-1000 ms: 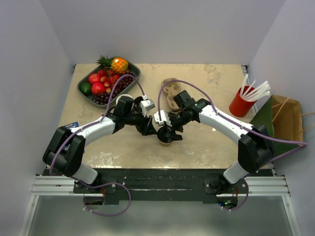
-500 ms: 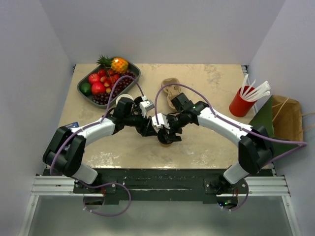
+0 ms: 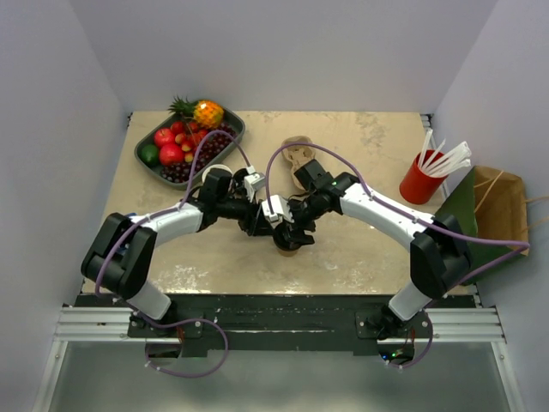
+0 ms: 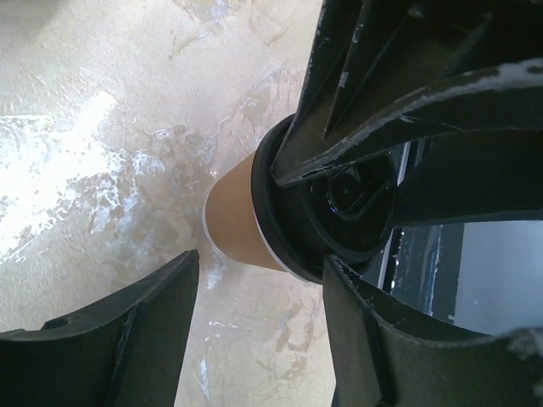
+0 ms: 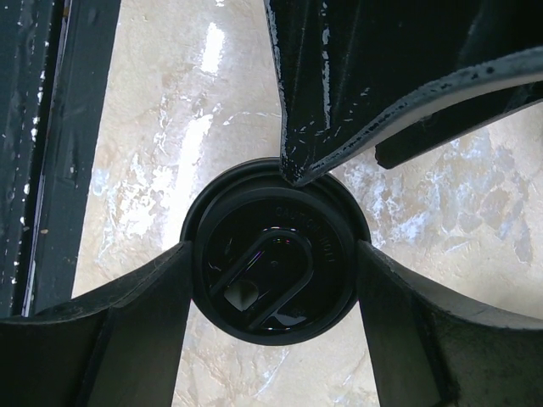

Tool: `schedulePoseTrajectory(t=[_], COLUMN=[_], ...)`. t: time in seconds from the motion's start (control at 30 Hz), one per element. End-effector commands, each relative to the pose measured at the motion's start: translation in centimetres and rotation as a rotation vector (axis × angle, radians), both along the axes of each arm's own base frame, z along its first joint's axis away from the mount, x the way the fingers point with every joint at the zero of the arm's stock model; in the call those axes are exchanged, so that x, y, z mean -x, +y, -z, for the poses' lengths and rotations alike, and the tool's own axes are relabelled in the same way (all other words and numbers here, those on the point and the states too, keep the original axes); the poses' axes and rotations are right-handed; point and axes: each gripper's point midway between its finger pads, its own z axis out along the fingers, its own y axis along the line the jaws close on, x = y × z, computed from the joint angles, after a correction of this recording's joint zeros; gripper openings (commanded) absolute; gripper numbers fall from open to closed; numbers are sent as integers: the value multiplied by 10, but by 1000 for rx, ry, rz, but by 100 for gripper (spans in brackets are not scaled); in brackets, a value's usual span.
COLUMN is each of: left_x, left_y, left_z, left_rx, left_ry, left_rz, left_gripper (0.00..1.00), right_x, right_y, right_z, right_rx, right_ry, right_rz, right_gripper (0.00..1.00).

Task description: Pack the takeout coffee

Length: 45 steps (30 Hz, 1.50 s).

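One takeout coffee (image 3: 289, 248), a kraft-tan cup with a black lid, stands on the table near the front middle. My right gripper (image 3: 290, 238) reaches down to it at a slant. From the right wrist I look down on the lid (image 5: 273, 254), and my right gripper (image 5: 273, 251) has both fingers pressed against the rim, shut on it. My left gripper (image 3: 262, 223) comes in from the left. In the left wrist view the cup (image 4: 242, 222) sits just beyond my left gripper (image 4: 261, 270), which is open. One of its fingertips (image 4: 339, 280) rests against the lid's edge.
A dark tray (image 3: 141, 160) of fruit sits at the back left. The pulp carrier (image 3: 296, 156) lies behind the arms. A red cup of white straws (image 3: 418, 183) stands at the right. A brown paper bag (image 3: 499, 210) rests past the table's right edge.
My right gripper's fingers have drawn in onto the lid, and that arm has barely moved. The left gripper has stayed as it was.
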Motion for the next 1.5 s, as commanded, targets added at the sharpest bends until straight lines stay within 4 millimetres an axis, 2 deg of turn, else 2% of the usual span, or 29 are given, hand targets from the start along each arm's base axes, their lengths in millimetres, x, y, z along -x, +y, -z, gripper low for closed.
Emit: schedulePoseTrajectory(t=[0.0, 0.03, 0.07, 0.23, 0.37, 0.6, 0.7, 0.8, 0.87, 0.93, 0.97, 1.13, 1.37, 1.47], left_x=[-14, -19, -12, -22, -15, -16, -16, -21, -25, -28, -30, -29, -26, -27], left_y=[1, 5, 11, 21, 36, 47, 47, 34, 27, 28, 30, 36, 42, 41], left_z=[15, 24, 35, 58, 85, 100, 101, 84, 68, 66, 66, 72, 82, 84], left_rx=[-64, -109, -156, -261, -372, -441, -435, -363, -316, -320, -330, -373, -408, -406], left_ry=[27, 38, 99, 131, 191, 208, 211, 175, 133, 103, 100, 113, 127, 135], left_rz=[-53, -88, -90, -159, -180, -224, -226, -189, -169, -157, -160, -139, -150, -147], left_gripper=[64, 63, 63, 62, 61, 60, 60, 60, 60, 60, 60, 60, 60, 60], right_x=[8, 9, 9, 12, 7, 4, 6, 8, 1, 2, 2, 21, 39, 39], right_y=[-1, -2, -2, -4, -9, -18, -18, -19, -15, -14, -15, -29, -37, -40], right_z=[9, 12, 13, 26, 36, 44, 45, 47, 40, 44, 44, 76, 99, 107], right_rx=[33, 38, 40, 74, 127, 193, 189, 172, 126, 99, 89, 140, 222, 241], right_ry=[55, 64, 72, 123, 128, 130, 137, 137, 114, 109, 96, 144, 297, 351], right_rz=[-4, 0, 5, 40, 84, 114, 113, 127, 147, 156, 157, 133, 156, 185], right_gripper=[69, 69, 69, 68, 68, 68, 68, 68, 68, 67, 66, 65, 64, 63])
